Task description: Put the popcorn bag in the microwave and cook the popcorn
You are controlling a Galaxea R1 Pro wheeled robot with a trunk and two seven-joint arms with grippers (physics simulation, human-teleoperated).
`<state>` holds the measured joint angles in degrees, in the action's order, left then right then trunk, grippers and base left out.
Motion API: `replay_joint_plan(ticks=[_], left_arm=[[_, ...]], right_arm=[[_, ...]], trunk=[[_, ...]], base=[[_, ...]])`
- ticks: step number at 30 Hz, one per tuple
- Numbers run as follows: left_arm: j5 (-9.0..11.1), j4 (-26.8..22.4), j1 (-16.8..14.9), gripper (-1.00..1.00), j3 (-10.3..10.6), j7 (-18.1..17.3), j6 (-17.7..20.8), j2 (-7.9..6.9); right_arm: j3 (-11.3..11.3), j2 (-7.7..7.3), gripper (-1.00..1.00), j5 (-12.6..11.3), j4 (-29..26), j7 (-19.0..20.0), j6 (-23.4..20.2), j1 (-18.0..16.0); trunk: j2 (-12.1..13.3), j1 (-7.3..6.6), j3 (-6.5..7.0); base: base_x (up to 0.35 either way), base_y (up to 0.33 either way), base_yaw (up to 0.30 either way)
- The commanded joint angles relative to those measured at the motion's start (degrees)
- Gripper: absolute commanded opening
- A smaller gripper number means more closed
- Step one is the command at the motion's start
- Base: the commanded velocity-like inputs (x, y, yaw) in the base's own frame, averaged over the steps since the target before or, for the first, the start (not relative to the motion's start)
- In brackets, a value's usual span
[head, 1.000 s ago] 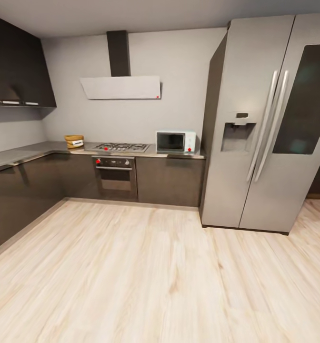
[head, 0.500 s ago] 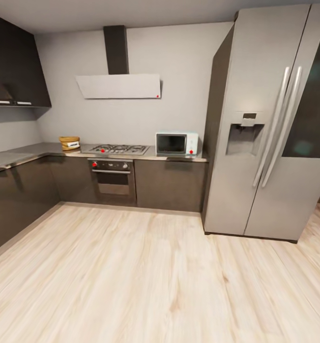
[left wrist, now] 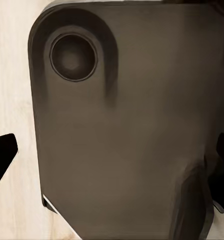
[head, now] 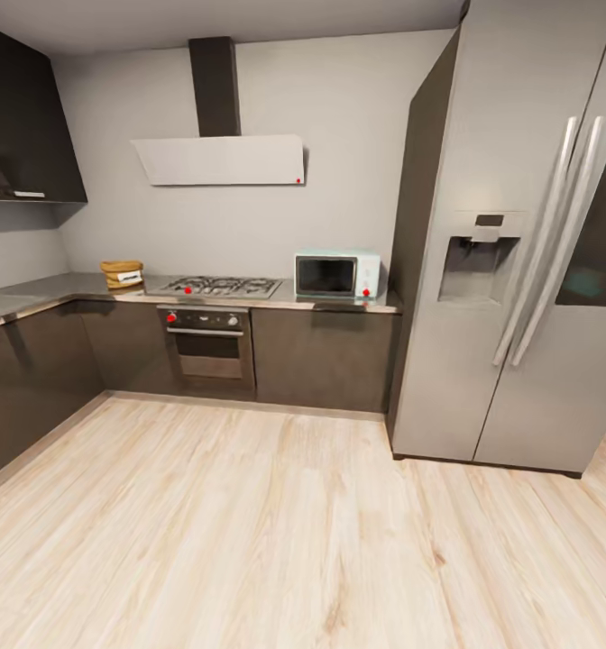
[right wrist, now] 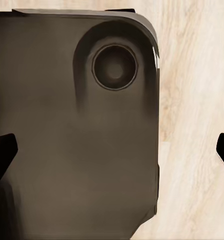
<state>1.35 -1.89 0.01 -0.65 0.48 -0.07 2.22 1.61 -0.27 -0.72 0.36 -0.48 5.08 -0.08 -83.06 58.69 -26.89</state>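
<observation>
Left gripper (left wrist: 112, 150) seen in the left wrist view as two dark fingertips (left wrist: 2, 155) at opposite edges of the frame, spread wide apart with nothing between, hanging above a dark rounded robot base panel (left wrist: 122, 130) and a strip of pale wood floor (left wrist: 12, 75). Right gripper (right wrist: 112, 150) likewise parted and empty in the right wrist view, fingertips (right wrist: 2, 152) far apart over the same kind of dark panel and plank floor. From the head camera, by contrast, a whole kitchen: taking the gas hob (head: 217, 287) as landmark, popcorn bag (head: 123, 273) just left of it on the countertop (head: 32, 293), built-in oven (head: 204, 342) directly beneath it, range hood (head: 220, 160) above it, microwave (head: 336, 274) right of it with door closed, steel fridge (head: 519, 252) farther right beyond the microwave.
</observation>
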Motion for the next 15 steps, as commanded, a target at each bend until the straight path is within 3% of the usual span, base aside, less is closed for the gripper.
replay_joint_plan(ticks=[1,15], left_arm=[[0.1,0.0,0.0,1.00,0.0,0.0,-0.1,0.00],[0.1,0.0,0.0,1.00,-0.1,0.0,-0.3,-0.02]], right_arm=[[0.1,0.00,1.00,-0.1,0.0,0.0,0.3,0.0],[0.1,0.00,1.00,-0.1,0.0,0.0,1.0,0.0]], trunk=[[0.0,0.03,-0.04],[0.0,0.03,-0.04]], base=[[0.326,0.000,0.000],[0.326,0.000,0.000]])
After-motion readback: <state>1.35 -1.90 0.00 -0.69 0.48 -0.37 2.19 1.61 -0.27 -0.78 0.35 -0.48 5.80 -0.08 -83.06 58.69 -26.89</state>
